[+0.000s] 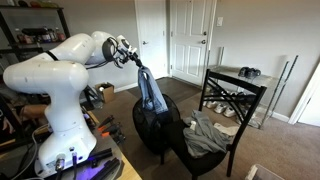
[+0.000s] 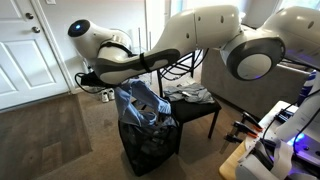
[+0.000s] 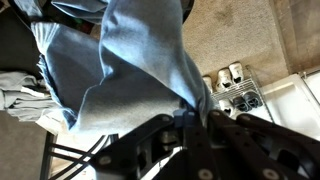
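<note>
My gripper is shut on a blue denim garment, a pair of jeans that hangs down from the fingers. In both exterior views the jeans dangle over the open top of a black mesh hamper, their lower end at or inside its rim. In the wrist view the gripper pinches the top of the jeans, which fill about a third of the frame. The hamper stands on the carpet beside a black chair.
A black chair holds a grey garment. A silver metal shelf with shoes stands by the white door. A shoe rack shows in the wrist view. The robot base is on a table edge.
</note>
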Action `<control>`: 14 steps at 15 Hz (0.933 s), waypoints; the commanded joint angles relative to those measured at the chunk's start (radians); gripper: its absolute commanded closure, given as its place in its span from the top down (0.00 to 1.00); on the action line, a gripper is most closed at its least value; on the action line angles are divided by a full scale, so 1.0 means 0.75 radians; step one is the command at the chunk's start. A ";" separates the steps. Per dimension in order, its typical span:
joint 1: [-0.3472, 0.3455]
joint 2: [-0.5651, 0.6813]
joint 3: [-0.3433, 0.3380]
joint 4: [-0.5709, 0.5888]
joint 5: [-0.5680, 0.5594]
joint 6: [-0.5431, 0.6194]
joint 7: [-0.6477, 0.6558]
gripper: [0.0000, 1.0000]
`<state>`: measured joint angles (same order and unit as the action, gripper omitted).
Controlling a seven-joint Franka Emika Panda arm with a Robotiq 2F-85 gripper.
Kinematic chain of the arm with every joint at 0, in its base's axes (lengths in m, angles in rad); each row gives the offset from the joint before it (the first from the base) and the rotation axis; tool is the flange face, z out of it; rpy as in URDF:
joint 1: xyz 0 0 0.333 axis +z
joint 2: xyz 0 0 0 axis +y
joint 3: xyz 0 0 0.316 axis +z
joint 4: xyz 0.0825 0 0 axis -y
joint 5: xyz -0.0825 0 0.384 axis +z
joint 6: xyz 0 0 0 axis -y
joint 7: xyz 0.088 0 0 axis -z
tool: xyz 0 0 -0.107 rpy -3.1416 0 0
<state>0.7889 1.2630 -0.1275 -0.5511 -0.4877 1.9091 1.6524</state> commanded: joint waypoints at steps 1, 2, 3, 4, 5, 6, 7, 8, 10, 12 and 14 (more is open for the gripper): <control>0.019 0.014 -0.011 0.038 -0.022 0.014 -0.047 0.04; 0.032 0.020 -0.014 0.060 -0.033 0.018 -0.089 0.04; 0.043 0.020 -0.018 0.068 -0.040 0.016 -0.118 0.04; 0.067 0.014 -0.026 0.085 -0.056 0.003 -0.175 0.04; 0.081 0.015 -0.032 0.094 -0.070 0.010 -0.217 0.04; 0.102 0.006 -0.031 0.102 -0.082 0.005 -0.264 0.04; 0.123 0.089 -0.077 0.258 -0.040 -0.047 -0.346 0.04; 0.141 0.093 -0.095 0.279 -0.045 -0.057 -0.392 0.04; 0.144 0.134 -0.136 0.352 -0.026 -0.072 -0.402 0.04; 0.144 0.062 -0.119 0.205 -0.065 -0.009 -0.302 0.04; 0.132 0.081 -0.119 0.221 -0.055 -0.024 -0.248 0.04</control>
<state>0.8968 1.3277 -0.2048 -0.3881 -0.5247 1.8796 1.4251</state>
